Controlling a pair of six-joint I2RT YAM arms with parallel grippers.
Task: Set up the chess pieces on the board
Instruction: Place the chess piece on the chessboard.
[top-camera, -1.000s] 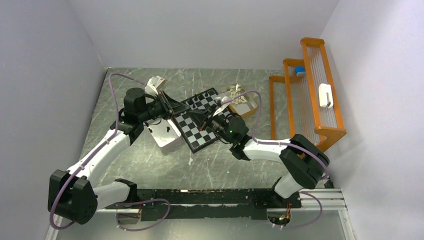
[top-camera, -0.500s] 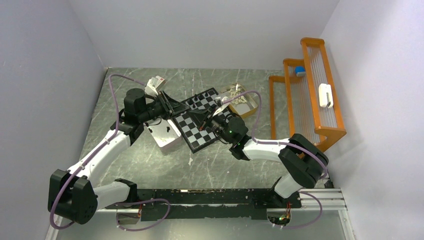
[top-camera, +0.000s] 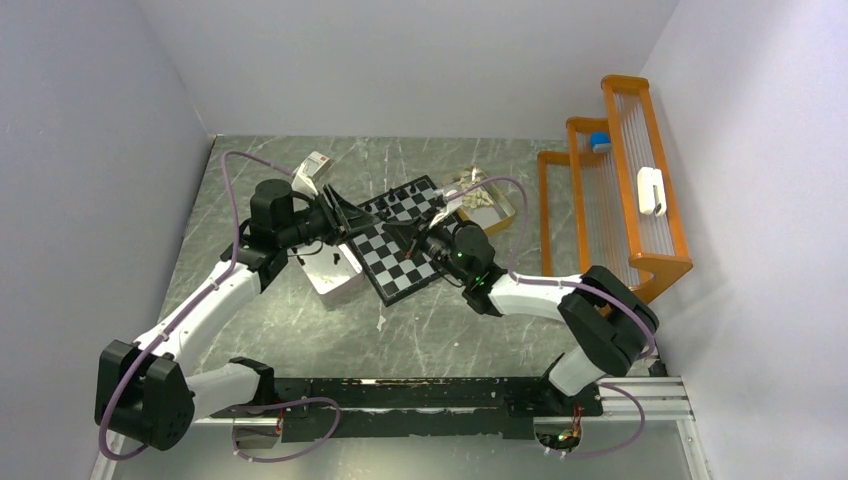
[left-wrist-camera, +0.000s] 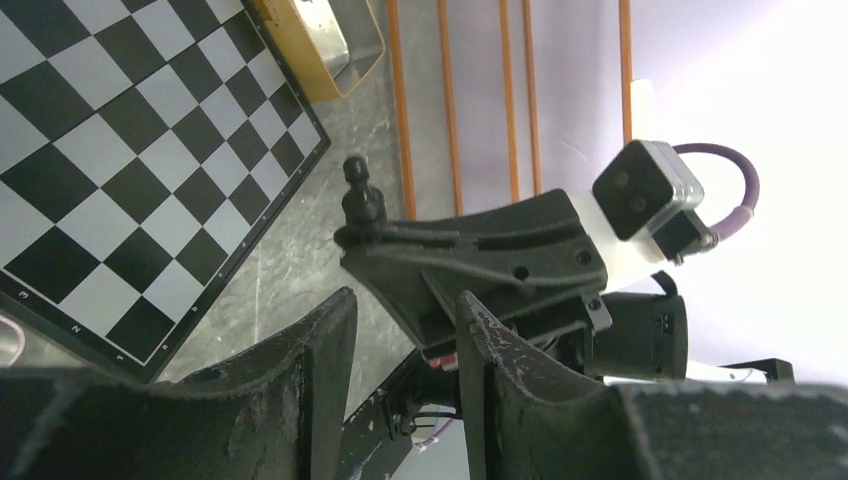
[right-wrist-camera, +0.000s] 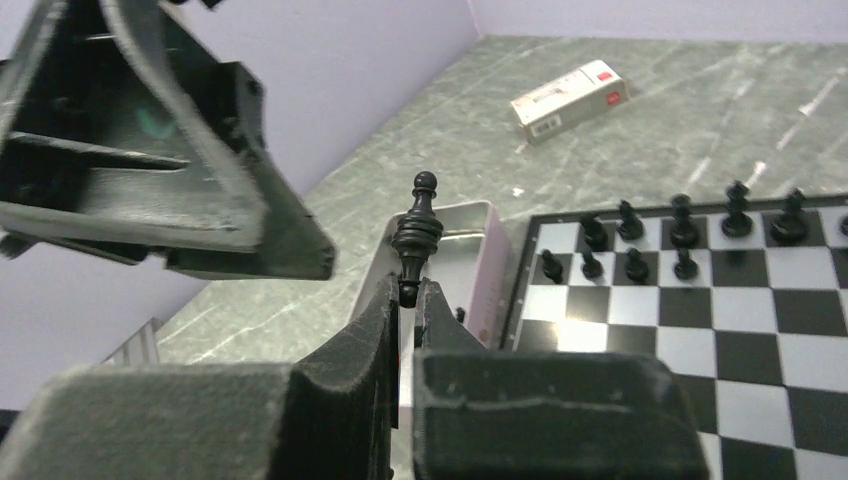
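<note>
Grey marbled surface (top-camera: 450, 330) runs under both arms. At left, my left hand (left-wrist-camera: 405, 300) hangs spread and empty, just beside the other. My right hand (right-wrist-camera: 405, 300) pinches a black chess piece (right-wrist-camera: 415, 232) by its foot, long axis roughly level. The board (right-wrist-camera: 700, 330) lies below, toward the right, nearer this hand.

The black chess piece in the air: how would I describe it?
Find the black-and-white checked chessboard. By it, the right gripper pinches a slim, knob-topped black chess piece. Other black pieces stand on squares; this one is airborne.
</note>
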